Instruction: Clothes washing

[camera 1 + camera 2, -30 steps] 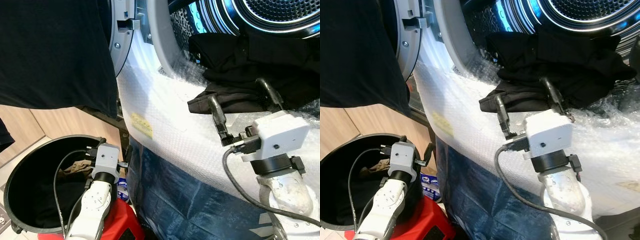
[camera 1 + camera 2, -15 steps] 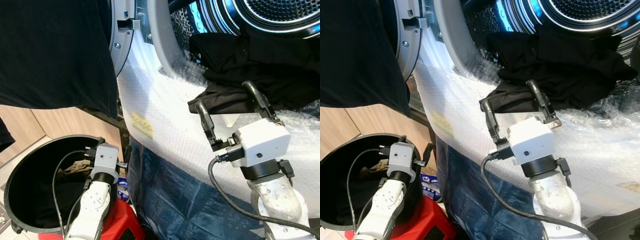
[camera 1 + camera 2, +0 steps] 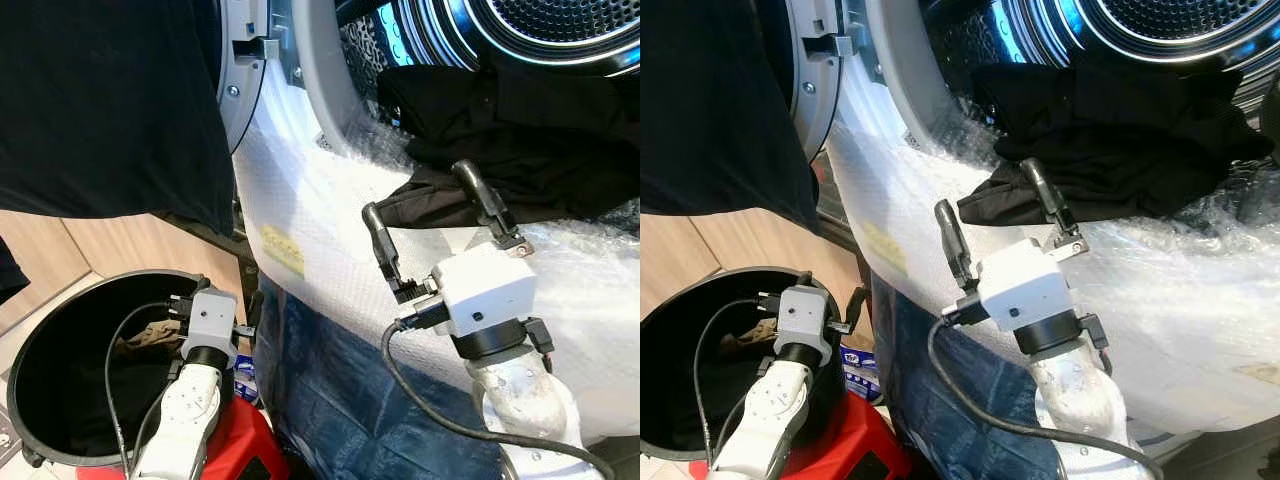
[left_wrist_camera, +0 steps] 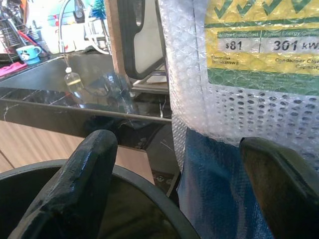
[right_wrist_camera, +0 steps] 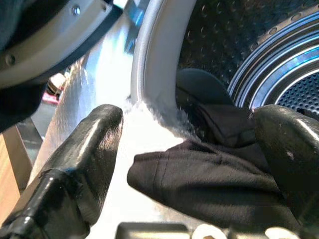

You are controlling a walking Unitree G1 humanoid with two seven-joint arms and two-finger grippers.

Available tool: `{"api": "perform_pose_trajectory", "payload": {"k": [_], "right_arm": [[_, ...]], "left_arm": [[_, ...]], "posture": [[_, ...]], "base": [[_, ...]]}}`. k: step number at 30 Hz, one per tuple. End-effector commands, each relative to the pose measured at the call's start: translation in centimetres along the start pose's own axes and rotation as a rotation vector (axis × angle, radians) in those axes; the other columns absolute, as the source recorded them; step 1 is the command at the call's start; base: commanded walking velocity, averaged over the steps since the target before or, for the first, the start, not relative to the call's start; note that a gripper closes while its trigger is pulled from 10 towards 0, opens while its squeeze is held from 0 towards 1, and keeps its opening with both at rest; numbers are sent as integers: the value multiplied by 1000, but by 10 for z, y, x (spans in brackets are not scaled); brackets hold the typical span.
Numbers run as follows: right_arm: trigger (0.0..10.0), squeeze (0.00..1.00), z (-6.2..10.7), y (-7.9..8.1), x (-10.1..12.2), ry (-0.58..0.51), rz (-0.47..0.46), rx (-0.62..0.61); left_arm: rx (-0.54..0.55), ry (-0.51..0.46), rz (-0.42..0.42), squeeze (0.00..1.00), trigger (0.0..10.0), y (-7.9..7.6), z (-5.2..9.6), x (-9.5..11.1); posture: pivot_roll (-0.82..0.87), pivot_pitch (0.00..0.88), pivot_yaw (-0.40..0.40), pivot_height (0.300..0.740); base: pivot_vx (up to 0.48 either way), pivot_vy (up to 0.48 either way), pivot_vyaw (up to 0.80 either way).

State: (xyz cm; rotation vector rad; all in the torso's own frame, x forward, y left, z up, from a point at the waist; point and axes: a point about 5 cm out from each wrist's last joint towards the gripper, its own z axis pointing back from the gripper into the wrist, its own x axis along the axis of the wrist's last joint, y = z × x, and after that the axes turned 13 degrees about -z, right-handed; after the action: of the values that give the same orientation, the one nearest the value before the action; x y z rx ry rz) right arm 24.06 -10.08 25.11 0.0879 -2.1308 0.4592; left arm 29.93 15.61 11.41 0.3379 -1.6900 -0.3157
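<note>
A black garment [image 3: 520, 130] hangs out of the washer drum [image 3: 560, 30] and over the bubble-wrapped front rim [image 3: 320, 230]. My right gripper [image 3: 418, 190] is open just before the garment's lower left corner, one finger on either side of that hanging edge [image 5: 199, 179], holding nothing. Down at the left, my left gripper [image 3: 228, 295] is open over the rim of a round black basket [image 3: 40, 350]. A brownish piece of clothing [image 3: 150, 340] lies inside the basket.
A large black cloth [image 3: 100, 100] hangs at the upper left beside the open grey washer door [image 3: 240, 70]. Blue plastic wrap [image 3: 350, 390] covers the machine's lower front. A red object [image 3: 245, 445] sits under my left arm, and wooden cabinet fronts [image 3: 110, 250] stand behind the basket.
My right gripper has slid left along the machine's front, from mid-garment to its left corner, still open. The garment and my left arm have not moved.
</note>
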Motion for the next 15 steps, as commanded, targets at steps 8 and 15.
{"api": "perform_pose_trajectory", "payload": {"k": [8,15], "right_arm": [[10000,0,-10,4,-9,2,34,-13],[10000,0,-12,7,-25,65,39,-24]], "left_arm": [[4,-7,2,0,10000,-1,2,2],[7,-4,-1,0,10000,-1,3,1]], "posture": [[18,103,-79,740],[17,76,-83,740]], "base": [[0,0,0],[0,0,0]]}}
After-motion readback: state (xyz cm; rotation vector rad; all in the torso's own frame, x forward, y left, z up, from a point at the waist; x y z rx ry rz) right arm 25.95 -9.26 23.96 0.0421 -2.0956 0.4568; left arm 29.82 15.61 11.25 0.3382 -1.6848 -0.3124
